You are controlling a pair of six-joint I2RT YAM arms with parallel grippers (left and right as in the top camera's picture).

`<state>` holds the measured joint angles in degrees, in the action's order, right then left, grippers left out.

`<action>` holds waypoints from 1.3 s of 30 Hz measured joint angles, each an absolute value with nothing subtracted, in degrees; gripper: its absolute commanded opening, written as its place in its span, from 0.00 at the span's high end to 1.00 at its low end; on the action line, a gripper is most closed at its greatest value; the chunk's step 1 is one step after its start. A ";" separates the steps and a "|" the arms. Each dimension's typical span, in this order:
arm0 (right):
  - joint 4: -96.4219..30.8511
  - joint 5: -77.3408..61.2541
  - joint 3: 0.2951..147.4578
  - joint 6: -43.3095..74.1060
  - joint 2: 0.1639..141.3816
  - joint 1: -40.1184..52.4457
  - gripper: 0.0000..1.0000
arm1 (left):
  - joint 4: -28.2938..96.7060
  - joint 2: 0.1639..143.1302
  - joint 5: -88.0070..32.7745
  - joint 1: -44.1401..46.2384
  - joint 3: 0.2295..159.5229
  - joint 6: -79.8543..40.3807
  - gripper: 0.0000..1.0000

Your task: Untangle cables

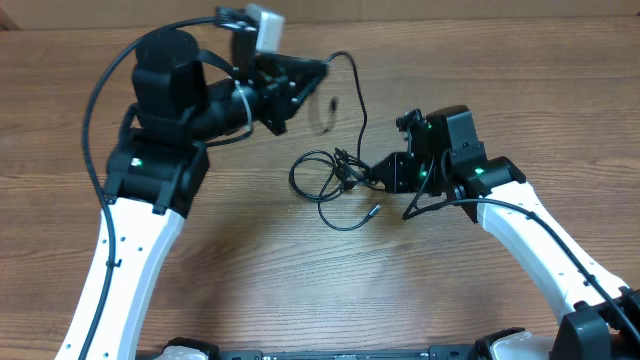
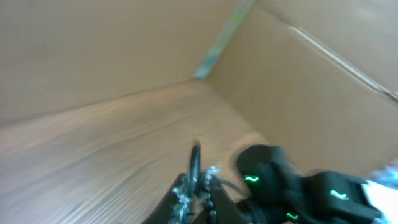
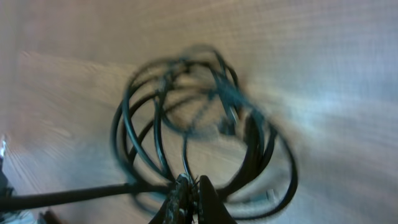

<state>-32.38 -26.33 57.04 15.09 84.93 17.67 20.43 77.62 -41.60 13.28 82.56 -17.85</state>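
Thin black cables (image 1: 312,172) lie in loose loops at the table's middle, one silver-tipped end (image 1: 373,210) pointing right. My right gripper (image 1: 372,172) is shut on a strand at the tangle's right side. In the right wrist view its fingers (image 3: 190,194) pinch a strand below the blurred loops (image 3: 180,112). My left gripper (image 1: 305,85) is raised at the back and is shut on another cable (image 1: 350,75), which arcs up and down to the tangle. In the left wrist view its fingers (image 2: 198,194) hold a bend of black cable that stands up.
The wooden table (image 1: 250,250) carries both arms. Cardboard walls (image 2: 298,68) stand at the back, with a strip of tape (image 2: 219,40) in the corner. The right arm (image 2: 280,183) with green lights shows in the left wrist view. Thick arm cables (image 1: 100,90) curve at the left.
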 measured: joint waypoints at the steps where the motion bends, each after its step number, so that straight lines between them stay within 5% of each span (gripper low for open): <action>1: -33.65 -26.22 57.04 15.09 84.93 17.65 0.96 | 23.18 77.62 -38.52 12.40 82.56 -17.82 0.86; 4: -35.29 -26.09 57.04 15.05 84.93 17.65 0.93 | 28.80 77.82 -29.91 10.96 82.56 -17.78 0.90; 8: -36.25 -25.93 57.04 15.00 84.93 17.67 0.90 | 33.28 79.44 -21.19 10.44 82.56 -17.21 0.67; 11: -36.95 -25.93 57.04 15.33 84.93 17.67 0.60 | 35.24 81.45 -19.42 10.39 82.56 -17.47 0.66; 15: -37.95 -25.58 57.04 15.05 84.93 17.67 0.54 | 37.71 84.14 -22.35 10.81 82.56 -17.45 0.64; 18: -41.87 -23.70 57.06 15.09 84.93 17.67 0.39 | 40.53 86.83 -26.57 12.49 82.56 -17.47 0.54; 21: -45.80 -18.24 57.06 16.32 84.93 17.45 0.37 | 43.79 90.28 -29.19 15.40 82.56 -17.54 0.47; 25: -48.14 -13.41 57.06 19.14 84.93 14.70 0.37 | 45.23 95.83 -30.79 19.70 82.56 -17.63 0.53; 32: -49.01 -13.19 57.06 20.45 84.33 5.78 0.27 | 46.50 104.12 -31.68 25.96 82.56 -19.62 0.47; 39: -49.52 -16.71 57.06 18.48 83.74 3.07 0.27 | 45.43 112.27 -31.97 31.11 82.56 -24.08 0.57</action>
<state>-49.52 -16.71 57.06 18.48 83.74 3.07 45.43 112.27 -31.97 31.11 82.56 -24.08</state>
